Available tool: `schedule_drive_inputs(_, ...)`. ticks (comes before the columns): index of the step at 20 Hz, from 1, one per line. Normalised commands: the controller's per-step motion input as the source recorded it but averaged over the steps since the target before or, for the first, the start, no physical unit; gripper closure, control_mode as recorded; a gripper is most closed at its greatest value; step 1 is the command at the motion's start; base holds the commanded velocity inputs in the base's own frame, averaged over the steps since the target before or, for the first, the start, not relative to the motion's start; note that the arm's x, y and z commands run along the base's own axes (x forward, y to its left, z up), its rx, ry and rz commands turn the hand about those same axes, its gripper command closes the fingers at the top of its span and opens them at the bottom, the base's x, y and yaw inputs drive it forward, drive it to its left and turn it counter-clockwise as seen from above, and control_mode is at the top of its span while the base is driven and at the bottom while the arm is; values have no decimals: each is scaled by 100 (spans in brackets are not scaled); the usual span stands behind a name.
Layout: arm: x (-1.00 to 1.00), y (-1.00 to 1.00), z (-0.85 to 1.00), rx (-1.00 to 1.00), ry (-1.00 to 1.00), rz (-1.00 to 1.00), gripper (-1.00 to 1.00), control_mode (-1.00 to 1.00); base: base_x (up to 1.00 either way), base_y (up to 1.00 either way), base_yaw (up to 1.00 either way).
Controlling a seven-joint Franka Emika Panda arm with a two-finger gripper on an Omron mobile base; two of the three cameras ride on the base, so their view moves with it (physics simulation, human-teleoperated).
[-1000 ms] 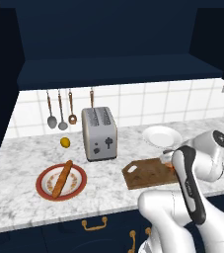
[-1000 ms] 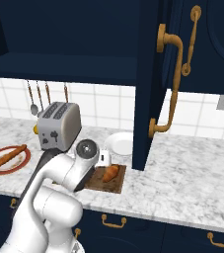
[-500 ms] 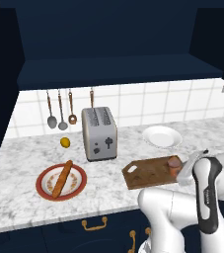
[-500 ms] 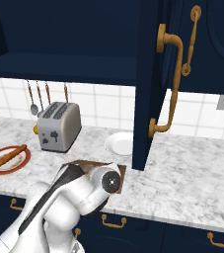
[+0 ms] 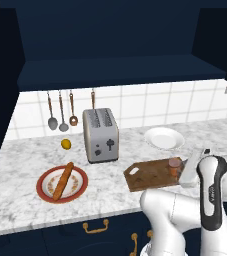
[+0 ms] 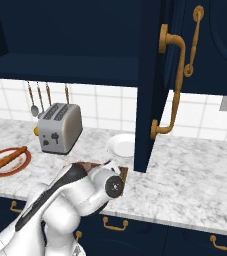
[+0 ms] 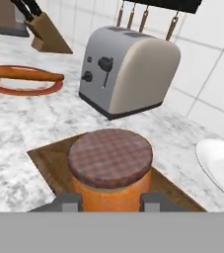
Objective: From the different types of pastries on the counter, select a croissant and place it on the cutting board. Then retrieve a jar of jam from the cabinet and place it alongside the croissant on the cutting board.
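Observation:
The jar of jam (image 7: 109,159), an orange cylinder with a plaid brown lid, stands on the dark-brown cutting board (image 7: 47,159). My gripper (image 7: 111,201) is shut on the jar, one fingertip on each side of its body. From the left base view the jar (image 5: 175,166) sits at the right end of the board (image 5: 150,175), right against my white hand. The board lies on the marble counter (image 5: 20,205). The croissant is hidden behind my arm. A long bread stick (image 5: 62,181) lies on a red-rimmed plate. The navy cabinet (image 5: 120,70) hangs above, its door (image 6: 157,85) swung open.
A silver toaster (image 5: 101,135) stands just left of and behind the board, with a small lemon (image 5: 66,144) beside it. An empty white plate (image 5: 164,138) sits behind the board. Utensils (image 5: 60,112) hang on the tiled wall. A knife block (image 7: 47,32) stands far off.
My arm has folded lower and swung toward the right, bringing the hand down at the board's right end. The jar has stayed there for the last half second.

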Motion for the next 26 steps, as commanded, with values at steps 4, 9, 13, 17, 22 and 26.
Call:
schedule_drive_inputs(4,48,41,-22,0,48,5,100,-100,0,0,0)
schedule_drive_inputs(9,11,24,-50,0,12,6,100,-100,0,0,0)
schedule_drive_inputs(13,6,21,-49,0,0,6,100,-100,0,0,0)
schedule_drive_inputs(17,15,26,-51,0,0,4,100,-100,0,0,0)
schedule_drive_inputs(22,37,18,-31,0,-1,0,100,-100,0,0,0)
schedule_drive_inputs(26,27,16,-43,0,-2,3,100,-100,0,0,0)
